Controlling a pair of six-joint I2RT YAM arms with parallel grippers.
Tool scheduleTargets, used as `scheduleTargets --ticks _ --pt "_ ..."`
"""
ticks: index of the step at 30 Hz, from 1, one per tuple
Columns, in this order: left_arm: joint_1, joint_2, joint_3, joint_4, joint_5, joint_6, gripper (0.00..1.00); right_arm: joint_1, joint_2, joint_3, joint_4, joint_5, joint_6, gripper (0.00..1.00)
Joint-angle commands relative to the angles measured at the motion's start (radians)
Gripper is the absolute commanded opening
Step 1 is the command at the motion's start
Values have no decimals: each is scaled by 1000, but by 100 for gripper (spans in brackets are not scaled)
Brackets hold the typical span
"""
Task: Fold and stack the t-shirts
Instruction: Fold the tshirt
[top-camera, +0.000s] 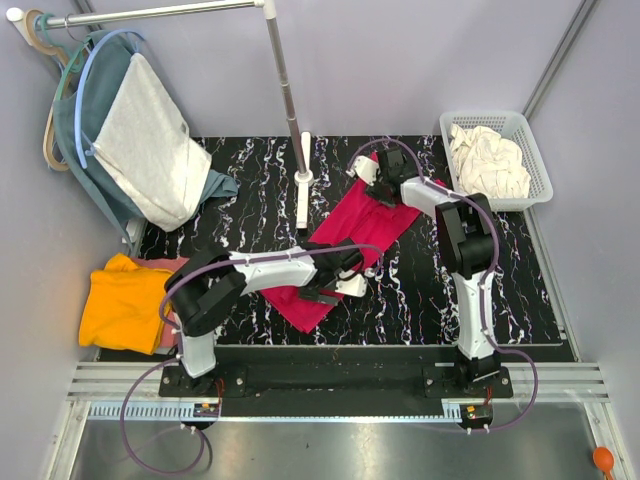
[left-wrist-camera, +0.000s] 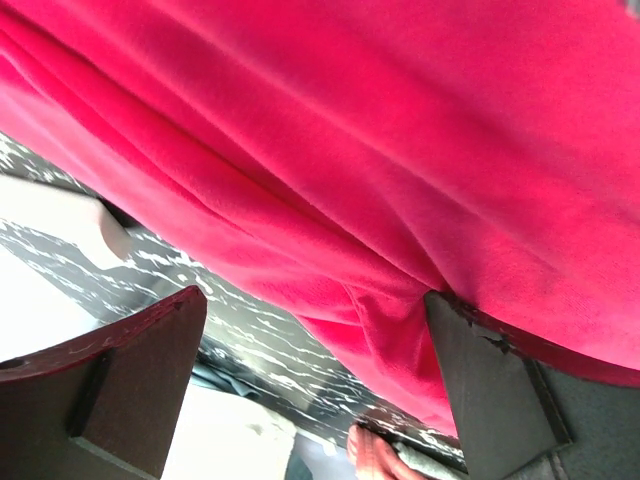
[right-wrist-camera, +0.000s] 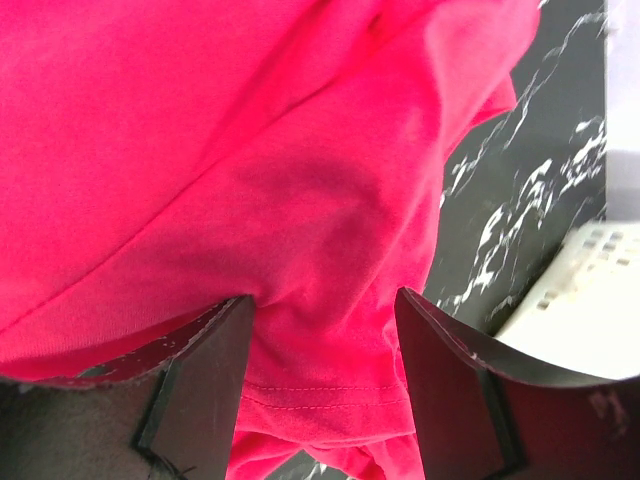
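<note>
The black table with white veins (top-camera: 520, 280) holds a bright crimson-pink t-shirt (top-camera: 350, 235), lying long from 7 o'clock to 1 o'clock across the middle. At its near end sits the left gripper (top-camera: 335, 285). Its fingers (left-wrist-camera: 130, 370) are wide open and the cloth lies beneath them. At 8 o'clock an orange-yellow t-shirt (top-camera: 120, 305) lies on a dusty pink t-shirt (top-camera: 158, 264). At the far end of the crimson-pink shirt is the right gripper (top-camera: 378, 185). Its fingers (right-wrist-camera: 200, 370) are apart, with cloth between them. At 2 o'clock a cream-white t-shirt (top-camera: 487, 160) sits in a white plastic basket (top-camera: 485, 117). At 10 o'clock grey-white (top-camera: 150, 150) and teal-blue (top-camera: 100, 110) clothes hang on hangers.
</note>
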Motion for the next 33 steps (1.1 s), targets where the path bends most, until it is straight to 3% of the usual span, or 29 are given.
scheduleTargets --ticks 1,20,33 --pt "-37 95 23 56 179 -53 99 -18 109 77 -52 -93 47 68" --pt "-111 271 332 25 163 -22 99 -33 298 374 -49 -85 38 69" --pt "-212 281 365 16 69 -138 99 -33 325 434 -41 -91 68 69"
